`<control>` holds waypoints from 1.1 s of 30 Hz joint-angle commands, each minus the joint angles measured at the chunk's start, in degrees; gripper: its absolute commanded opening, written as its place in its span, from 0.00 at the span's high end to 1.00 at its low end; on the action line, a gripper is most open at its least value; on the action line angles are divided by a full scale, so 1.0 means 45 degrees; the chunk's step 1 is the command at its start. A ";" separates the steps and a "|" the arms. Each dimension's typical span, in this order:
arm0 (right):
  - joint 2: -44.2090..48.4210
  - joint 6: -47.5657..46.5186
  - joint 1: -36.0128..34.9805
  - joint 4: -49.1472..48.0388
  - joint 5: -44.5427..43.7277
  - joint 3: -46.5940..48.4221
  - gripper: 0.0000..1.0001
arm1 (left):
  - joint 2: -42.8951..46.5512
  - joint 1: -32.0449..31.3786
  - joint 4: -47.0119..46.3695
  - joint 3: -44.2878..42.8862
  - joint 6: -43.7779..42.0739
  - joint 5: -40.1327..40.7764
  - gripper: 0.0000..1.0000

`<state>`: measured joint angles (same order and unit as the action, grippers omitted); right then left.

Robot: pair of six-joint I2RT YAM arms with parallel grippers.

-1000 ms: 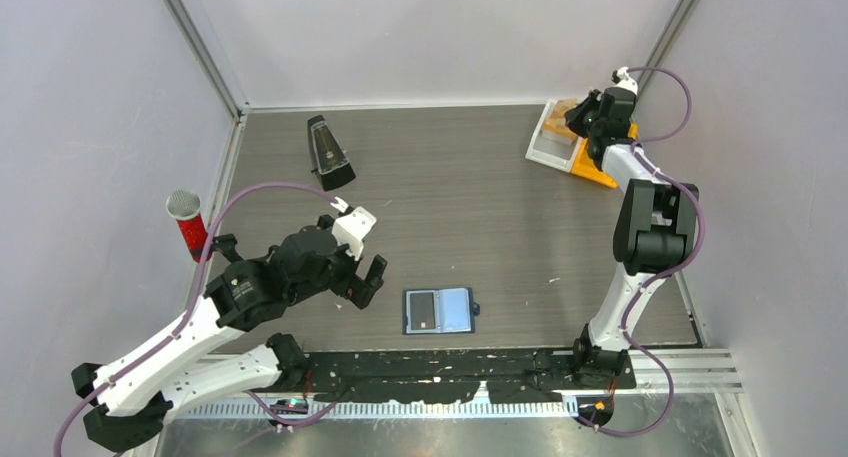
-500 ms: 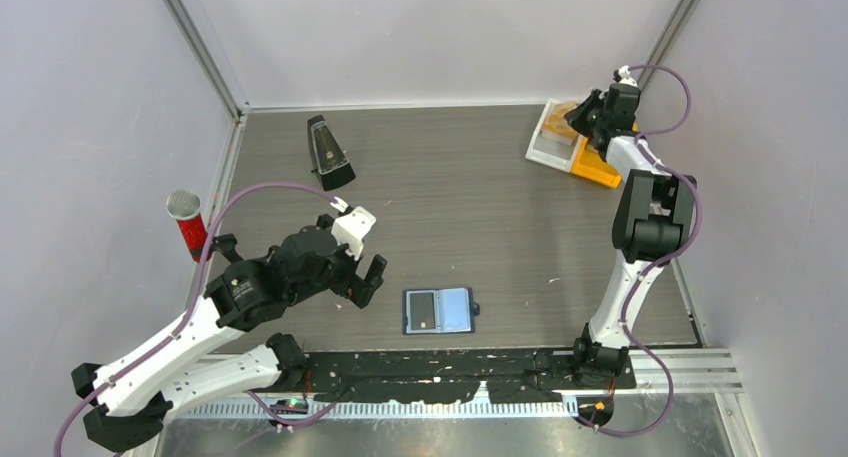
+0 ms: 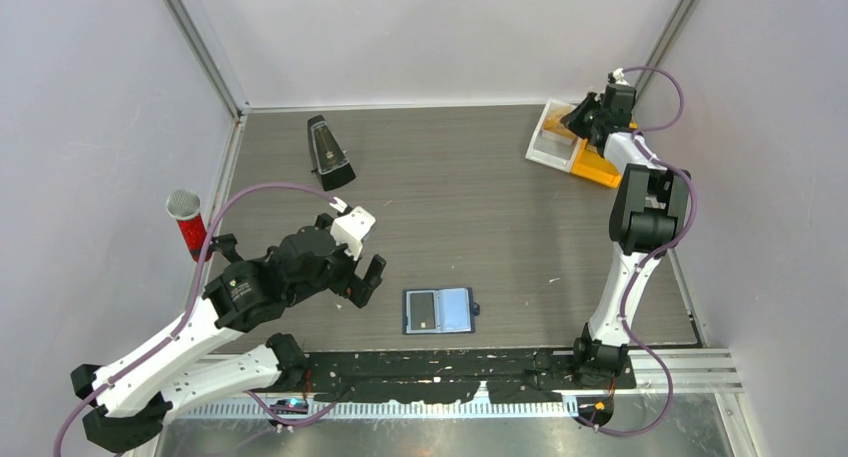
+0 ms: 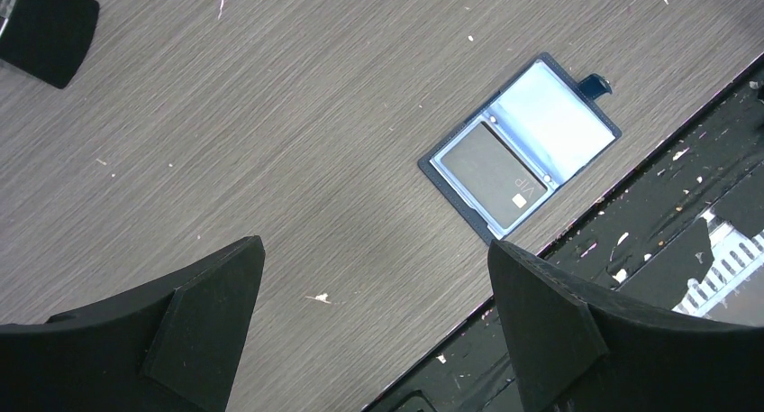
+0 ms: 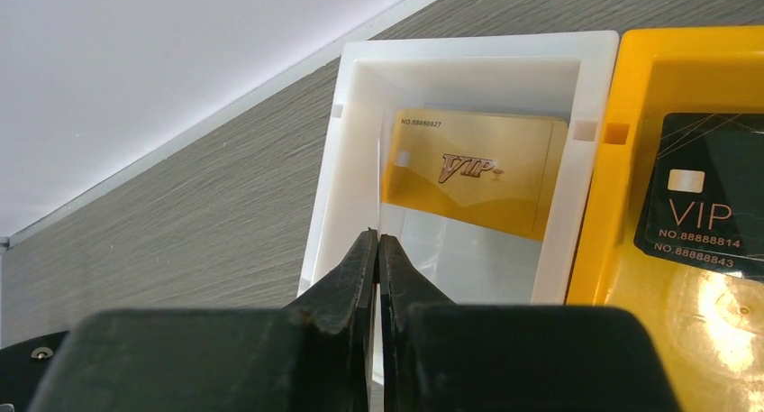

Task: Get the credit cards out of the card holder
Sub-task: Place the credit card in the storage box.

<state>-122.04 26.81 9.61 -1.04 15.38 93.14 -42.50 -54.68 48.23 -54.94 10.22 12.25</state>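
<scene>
Right wrist: one gold card (image 5: 468,173), two black cards (image 5: 703,196).

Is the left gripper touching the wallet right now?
Apart. The left wrist view shows the open left gripper well above the table and the wallet, lying flat beyond it.

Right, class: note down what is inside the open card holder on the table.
One dark card lies in one half of the card holder; the other half shows only a pale blue inside. Anything tucked beneath the card or in the slots is hidden.
</scene>
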 commanded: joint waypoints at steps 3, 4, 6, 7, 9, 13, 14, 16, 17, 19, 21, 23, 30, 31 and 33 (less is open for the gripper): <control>-0.0472 -0.0071 0.0087 -0.0146 0.0111 0.0863 0.91 | 0.0070 0.0021 -0.0598 0.0021 -0.0141 0.0049 0.01; -0.0543 -0.0062 0.0100 -0.0132 0.0116 0.0922 0.91 | 0.0057 0.0021 -0.0600 0.0038 -0.0151 0.0078 0.01; -0.0699 -0.0040 0.0100 -0.0122 0.0118 0.1111 0.91 | 0.0066 0.0021 -0.0588 0.0059 -0.0161 0.0097 0.01; -0.0836 -0.0064 0.0116 -0.0087 0.0143 0.1267 0.91 | 0.0069 0.0021 -0.0606 0.0069 -0.0161 0.0091 0.01; -0.1023 -0.0133 0.0139 0.0081 0.0163 0.1535 0.91 | 0.0053 0.0021 -0.0637 0.0064 -0.0171 0.0079 0.01; -0.1145 -0.0237 0.0174 0.0132 0.0064 0.1791 0.88 | 0.0078 0.0021 -0.0637 0.0022 -0.0200 0.0160 0.01; -0.1134 -0.0255 0.0172 0.0133 0.0032 0.1796 0.87 | 0.0102 0.0021 -0.0671 0.0036 -0.0200 0.0155 0.01; -0.1074 -0.0271 0.0187 0.0133 -0.0110 0.1801 0.84 | 0.0175 0.0021 -0.0730 0.0059 -0.0200 0.0149 0.01; -0.1069 -0.0273 0.0199 0.0309 -0.0202 0.1826 0.82 | 0.0185 0.0021 -0.0753 0.0084 -0.0200 0.0149 0.01; -0.1065 -0.0232 0.0203 0.0507 -0.0339 0.1866 0.80 | 0.0187 0.0021 -0.0765 0.0082 -0.0200 0.0158 0.01; -0.1057 -0.0190 0.0203 0.0573 -0.0449 0.1907 0.79 | 0.0145 0.0021 -0.0723 0.0065 -0.0200 0.0186 0.01; -0.1063 -0.0151 0.0208 0.0667 -0.0573 0.1966 0.77 | 0.0148 0.0022 -0.0689 0.0060 -0.0200 0.0207 0.01; -0.0937 -0.0165 0.0209 0.0879 -0.1075 0.2039 0.69 | 0.0186 0.0021 -0.0739 0.0089 -0.0191 0.0202 0.01; -0.0932 -0.0171 0.0209 0.0906 -0.1132 0.2067 0.69 | 0.0170 0.0021 -0.0727 0.0081 -0.0182 0.0190 0.01; -0.0928 -0.0190 0.0207 0.1001 -0.1315 0.2150 0.68 | 0.0167 0.0021 -0.0737 0.0081 -0.0181 0.0190 0.01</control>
<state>-127.59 26.63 10.31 3.42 11.77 99.88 -42.44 -54.68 46.98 -54.94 10.00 12.45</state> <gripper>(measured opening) 0.316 0.993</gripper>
